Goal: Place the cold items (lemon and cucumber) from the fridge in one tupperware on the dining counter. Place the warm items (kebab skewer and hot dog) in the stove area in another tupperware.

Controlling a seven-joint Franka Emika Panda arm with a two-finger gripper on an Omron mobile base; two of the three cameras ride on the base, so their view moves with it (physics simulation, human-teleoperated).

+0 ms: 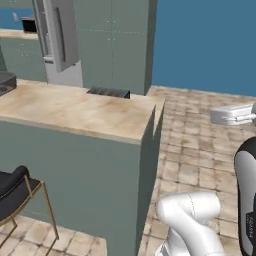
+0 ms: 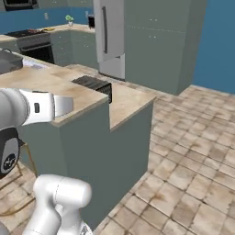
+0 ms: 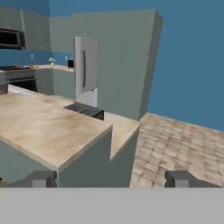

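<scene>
The lemon and cucumber presumably sit inside the open fridge (image 3: 86, 70), unseen; likely firm and smooth, so best gripped across the middle; a dark tray-like object (image 3: 85, 110) lies at the counter's (image 3: 48, 127) far edge; the gripper (image 3: 111, 178) stands wide, empty.

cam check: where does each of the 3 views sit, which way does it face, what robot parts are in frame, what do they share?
Left base view: behind the arm's left, facing the dining counter and fridge; arm at lower right.
Right base view: behind its right, same counter, stove beyond; arm at lower left.
Hand view: on the hand, level over the counter toward the fridge; open gripper at bottom.
Shared: counter, fridge, dark tray.
</scene>
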